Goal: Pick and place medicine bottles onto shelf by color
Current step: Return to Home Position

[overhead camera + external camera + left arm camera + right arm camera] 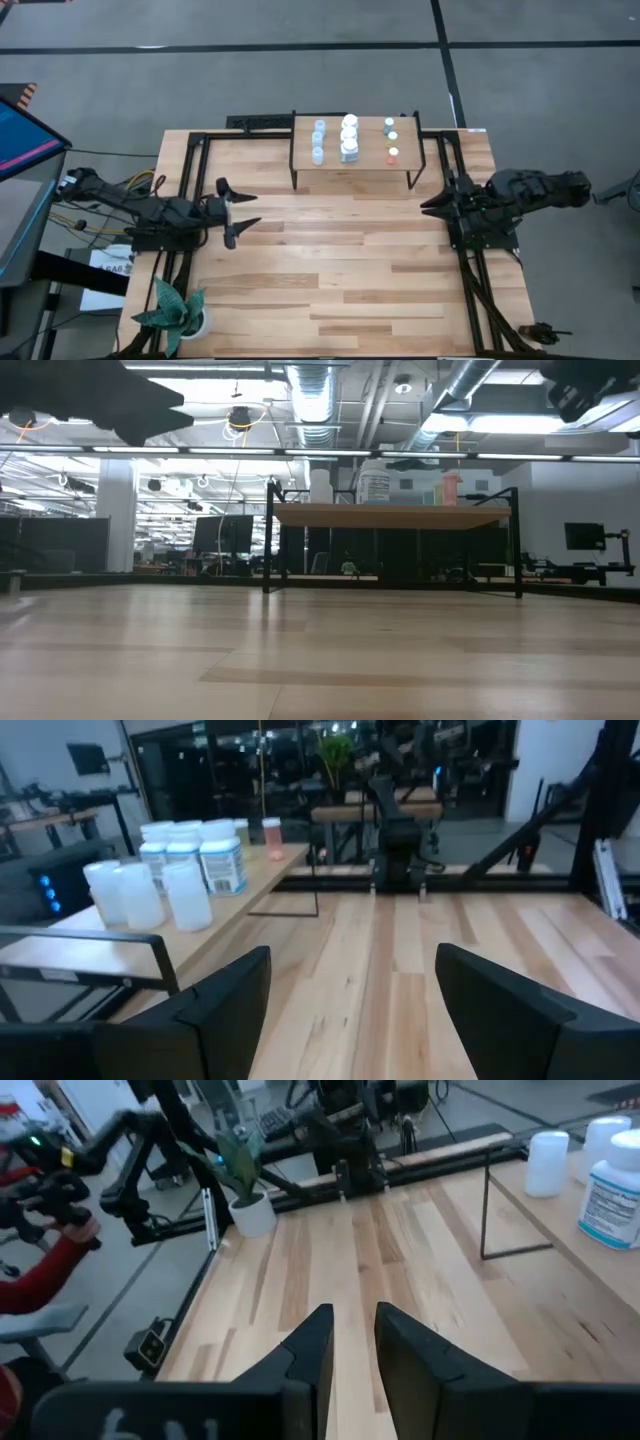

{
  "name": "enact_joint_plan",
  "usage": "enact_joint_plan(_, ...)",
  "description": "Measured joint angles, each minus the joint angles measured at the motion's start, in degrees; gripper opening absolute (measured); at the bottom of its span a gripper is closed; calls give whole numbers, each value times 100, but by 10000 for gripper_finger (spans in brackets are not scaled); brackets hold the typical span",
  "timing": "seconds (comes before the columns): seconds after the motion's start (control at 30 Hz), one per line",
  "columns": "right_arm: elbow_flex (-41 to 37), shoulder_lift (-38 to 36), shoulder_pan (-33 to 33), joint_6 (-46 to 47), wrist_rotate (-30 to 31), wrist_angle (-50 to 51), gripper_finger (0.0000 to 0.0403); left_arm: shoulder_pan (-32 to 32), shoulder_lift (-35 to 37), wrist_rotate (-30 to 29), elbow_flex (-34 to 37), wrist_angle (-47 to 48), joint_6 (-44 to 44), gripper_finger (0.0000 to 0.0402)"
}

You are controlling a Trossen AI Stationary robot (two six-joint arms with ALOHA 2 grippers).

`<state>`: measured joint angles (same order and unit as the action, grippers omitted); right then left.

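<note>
The shelf (370, 172) stands at the middle of the table's far edge on thin black legs. On it the medicine bottles stand upright in three rows: pale-blue-capped ones (318, 141) on the left, larger white ones (349, 138) in the middle, small coloured ones with white caps (391, 140) on the right. My left gripper (240, 210) hangs open at the table's left, pointing level toward the right, with nothing between its fingers (230, 990). My right gripper (428, 208) is at the table's right, pointing left, with a narrow empty gap between its fingers (315, 1340).
A potted plant (180, 315) stands at the table's near left corner. Black frame rails (190, 160) run along both sides of the table. A person's red sleeve (40, 1270) shows beyond the table. Bare wood lies between the two grippers (340, 250).
</note>
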<state>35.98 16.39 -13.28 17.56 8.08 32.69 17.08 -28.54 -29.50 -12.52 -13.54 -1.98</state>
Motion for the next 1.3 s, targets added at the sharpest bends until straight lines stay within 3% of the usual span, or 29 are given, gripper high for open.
enact_joint_plan(0.27,-306,-191,2,-213,10,-425,101,-360,630,229,521,-166,45,272)
enact_joint_plan(0.57,-1221,-182,31,-649,103,-1578,101,-461,1370,238,1007,-79,45,272)
enact_joint_plan(1.03,-2241,-232,31,-1367,-44,-2874,101,-459,2427,242,1175,746,340,272)
enact_joint_plan(1.3,-2255,-316,31,-1674,-46,-2826,101,-459,2571,225,1175,937,483,272)
